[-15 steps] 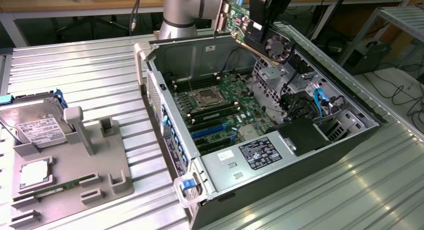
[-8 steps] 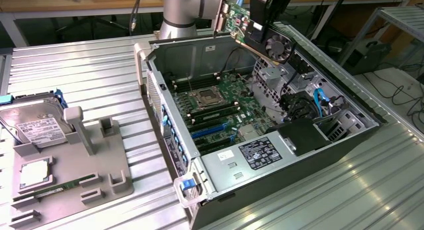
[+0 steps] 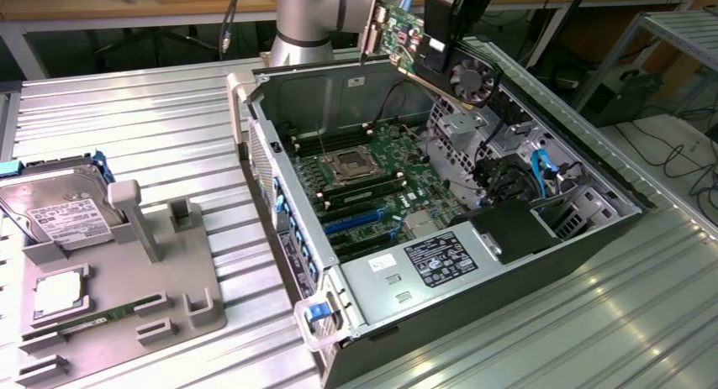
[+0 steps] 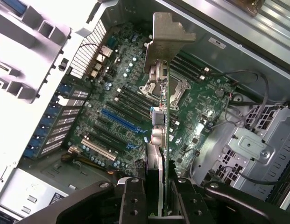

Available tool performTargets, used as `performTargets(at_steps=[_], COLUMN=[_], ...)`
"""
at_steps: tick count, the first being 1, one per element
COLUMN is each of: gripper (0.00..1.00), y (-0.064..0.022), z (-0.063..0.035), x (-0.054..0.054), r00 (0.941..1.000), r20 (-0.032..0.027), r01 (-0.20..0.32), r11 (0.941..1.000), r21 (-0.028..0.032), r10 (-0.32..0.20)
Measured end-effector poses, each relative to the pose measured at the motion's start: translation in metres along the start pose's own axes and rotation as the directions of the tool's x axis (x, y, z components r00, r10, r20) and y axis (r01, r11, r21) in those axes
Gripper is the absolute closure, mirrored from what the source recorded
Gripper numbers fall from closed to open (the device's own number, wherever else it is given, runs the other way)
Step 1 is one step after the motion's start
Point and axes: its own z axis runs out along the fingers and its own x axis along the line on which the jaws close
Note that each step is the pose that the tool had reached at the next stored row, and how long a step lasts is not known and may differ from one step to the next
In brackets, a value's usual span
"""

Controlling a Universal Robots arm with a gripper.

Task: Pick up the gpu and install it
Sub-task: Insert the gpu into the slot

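Note:
The gpu [image 3: 432, 53], a green card with a black round fan [image 3: 472, 75] and a silver bracket [image 3: 372, 32], hangs tilted in the air above the far rim of the open computer case [image 3: 286, 238]. My gripper [image 3: 443, 23] is shut on the card from above. In the wrist view the gpu [image 4: 165, 116] is edge-on between my fingers [image 4: 135, 200], its bracket [image 4: 166, 35] pointing away from the gripper [image 4: 159, 205]. Below it lies the motherboard [image 4: 201, 107] with its blue expansion slots [image 4: 119, 119]; the card is well clear of them.
A grey parts tray [image 3: 168, 280] at the exterior view's left holds a hard drive [image 3: 62, 208], a processor [image 3: 56, 292] and a RAM stick [image 3: 107, 313]. Inside the case are drive cages [image 4: 252, 149], cables [image 3: 539, 175] and a black power-supply shroud [image 3: 510, 229].

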Motion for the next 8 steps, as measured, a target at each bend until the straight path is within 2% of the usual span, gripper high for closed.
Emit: performTargets(at_steps=[8], gripper=[0.73], y=[0.0000], z=[0.0000], x=[0.0000], r00=[0.9997], r20=[-0.0008], r01=[0.026], r11=[0.9997], r21=[-0.0001], r10=[-0.026])
